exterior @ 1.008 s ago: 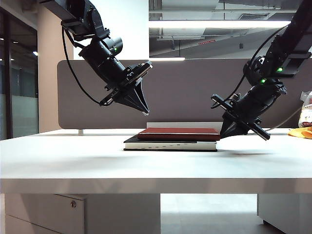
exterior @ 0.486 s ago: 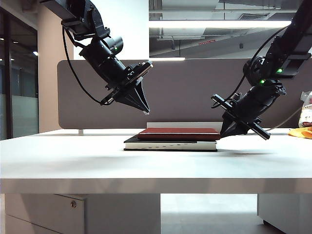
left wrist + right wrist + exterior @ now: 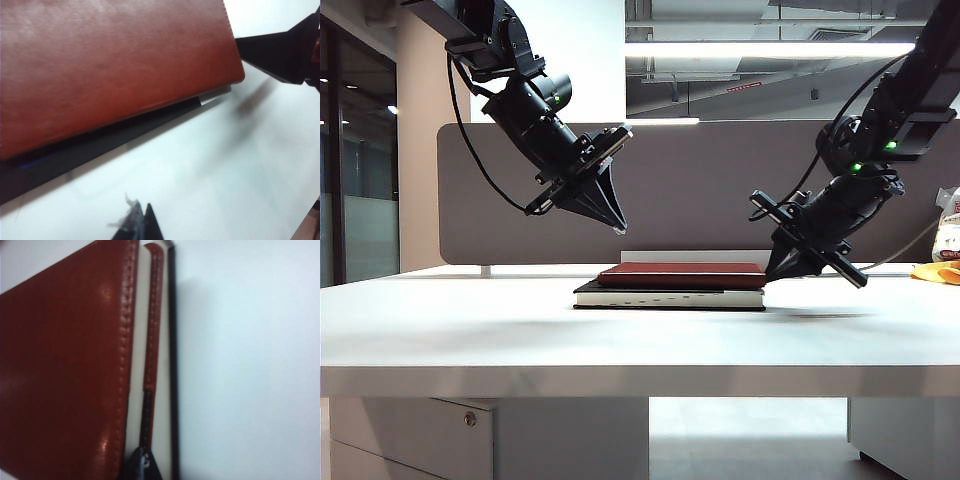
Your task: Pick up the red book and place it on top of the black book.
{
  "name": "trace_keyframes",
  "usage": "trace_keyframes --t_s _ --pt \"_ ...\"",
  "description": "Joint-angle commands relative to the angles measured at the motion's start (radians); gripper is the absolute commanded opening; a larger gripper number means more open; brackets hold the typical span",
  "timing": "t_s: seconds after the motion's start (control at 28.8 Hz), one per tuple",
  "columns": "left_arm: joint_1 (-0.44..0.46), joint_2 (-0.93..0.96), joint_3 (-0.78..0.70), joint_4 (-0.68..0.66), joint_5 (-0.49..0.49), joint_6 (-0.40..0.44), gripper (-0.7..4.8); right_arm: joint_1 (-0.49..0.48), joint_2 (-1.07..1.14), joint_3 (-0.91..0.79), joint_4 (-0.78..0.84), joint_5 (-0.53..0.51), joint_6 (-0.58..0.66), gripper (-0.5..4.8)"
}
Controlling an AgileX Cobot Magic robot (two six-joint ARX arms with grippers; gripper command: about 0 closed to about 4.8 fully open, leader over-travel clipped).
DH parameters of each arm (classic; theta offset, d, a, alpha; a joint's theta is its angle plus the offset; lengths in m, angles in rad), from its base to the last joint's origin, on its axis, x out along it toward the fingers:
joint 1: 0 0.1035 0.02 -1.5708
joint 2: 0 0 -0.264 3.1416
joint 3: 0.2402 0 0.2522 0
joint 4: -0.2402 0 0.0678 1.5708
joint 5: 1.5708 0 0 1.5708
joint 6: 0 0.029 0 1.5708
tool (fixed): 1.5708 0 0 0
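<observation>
Red book [image 3: 682, 273] lies flat on the black book [image 3: 669, 296], centre of the counter [image 3: 470, 330], long axis running side to side in the exterior view. Right gripper [image 3: 775, 270] is the near one: jaws clenched, empty, tip at the red book's right end, level with its page edge; can't tell if it's touching. Book lies straight ahead of that tip along its long axis, so any nudge goes lengthwise. Left gripper [image 3: 617, 225] hangs well above the stack's left part, jaws pinched together, holding nothing. Looks like placement is essentially done.
</observation>
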Motion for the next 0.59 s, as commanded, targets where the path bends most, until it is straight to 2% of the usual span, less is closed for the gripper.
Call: trace_keyframes --t_s 0.03,0.59 --pt "0.000 -0.013 0.004 0.000 0.007 0.007 -0.06 0.014 -0.003 0.004 0.026 -0.024 0.003 -0.02" --pt "0.000 -0.013 0.004 0.005 0.006 0.008 -0.06 -0.002 -0.004 0.004 0.030 -0.003 0.016 -0.02"
